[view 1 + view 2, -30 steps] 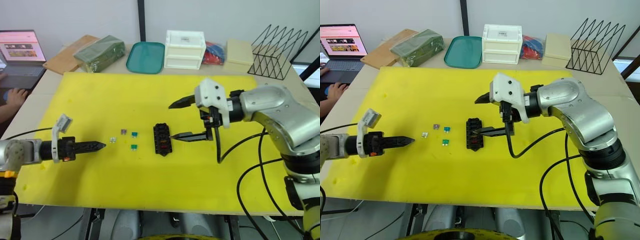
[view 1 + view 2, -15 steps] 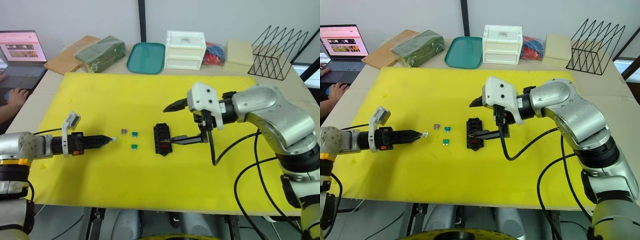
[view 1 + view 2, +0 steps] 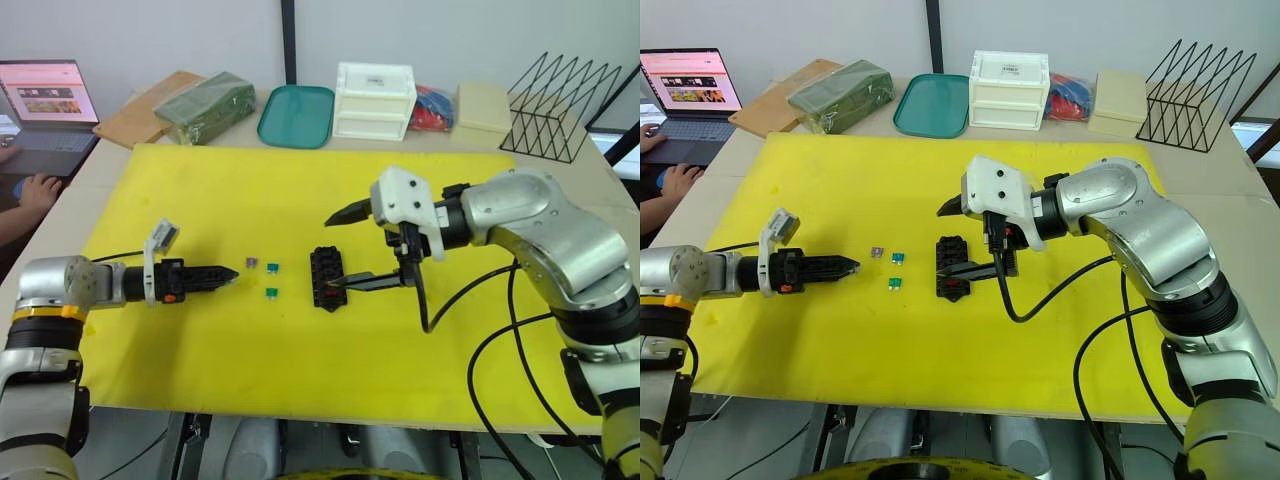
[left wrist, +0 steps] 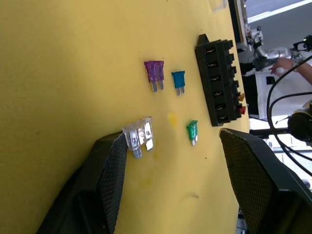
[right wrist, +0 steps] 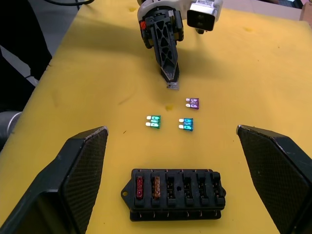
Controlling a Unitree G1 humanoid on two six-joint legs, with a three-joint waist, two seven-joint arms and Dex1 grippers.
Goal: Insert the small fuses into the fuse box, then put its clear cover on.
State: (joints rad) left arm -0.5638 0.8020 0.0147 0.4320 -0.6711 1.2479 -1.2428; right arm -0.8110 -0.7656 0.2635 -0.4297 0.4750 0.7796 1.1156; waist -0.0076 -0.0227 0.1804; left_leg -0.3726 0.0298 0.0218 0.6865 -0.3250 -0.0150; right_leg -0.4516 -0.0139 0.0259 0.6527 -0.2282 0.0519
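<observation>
The fuse box lies mid-mat with red and orange fuses seated at one end. Beside it lie the purple, teal and green fuses. The right gripper hangs wide open over the box, empty. The left gripper is open, the grey fuse touching one finger.

Yellow mat on table, grey wall, laptop at left

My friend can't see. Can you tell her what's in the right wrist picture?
A black fuse box sits on a yellow mat between two open claw fingers, with red and orange fuses in two slots. Beyond it lie green, teal and purple fuses.
</observation>
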